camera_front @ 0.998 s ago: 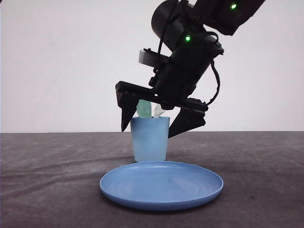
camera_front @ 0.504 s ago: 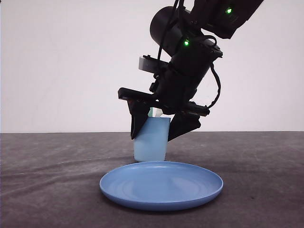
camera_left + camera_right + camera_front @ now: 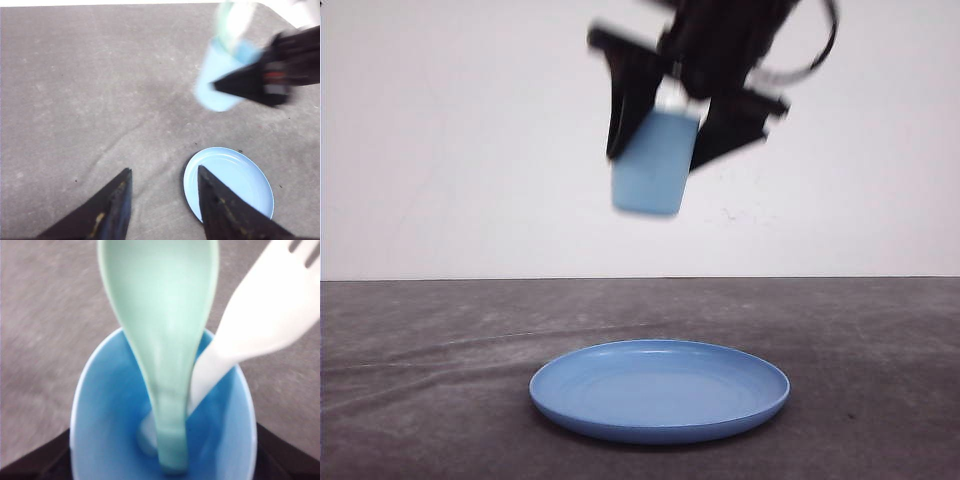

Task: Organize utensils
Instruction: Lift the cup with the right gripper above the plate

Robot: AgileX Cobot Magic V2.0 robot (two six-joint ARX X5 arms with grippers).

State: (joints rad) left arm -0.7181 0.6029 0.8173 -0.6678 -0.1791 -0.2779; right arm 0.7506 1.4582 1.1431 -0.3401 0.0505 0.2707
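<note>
Utensils, namely a mint-green spoon (image 3: 162,335) and a white fork (image 3: 260,320), stood handle-down inside the light blue cup (image 3: 653,165), heads leaning out past its rim. The right gripper (image 3: 685,120) had its fingers (image 3: 625,105) clamped on opposite sides of the cup wall, carrying it in the air well above the worktop (image 3: 440,380), with the round blue plate (image 3: 660,388) below and nearer the camera. The cup hung slightly tilted between the fingers, and its outline was smeared by motion.

The main risk, as I judged it, was the loose load: nothing gripped the spoon or fork, so a sharper tilt or a jerk could have tipped them over the rim and onto the worktop. The thin cup wall could also have slid or squeezed out from between the fingers, since they held it only by its sides. A hard set-down might have bounced the utensils out or toppled the cup.

The left gripper (image 3: 162,192) hung high over the worktop with its fingers spread and nothing between them, the plate just past one fingertip.
</note>
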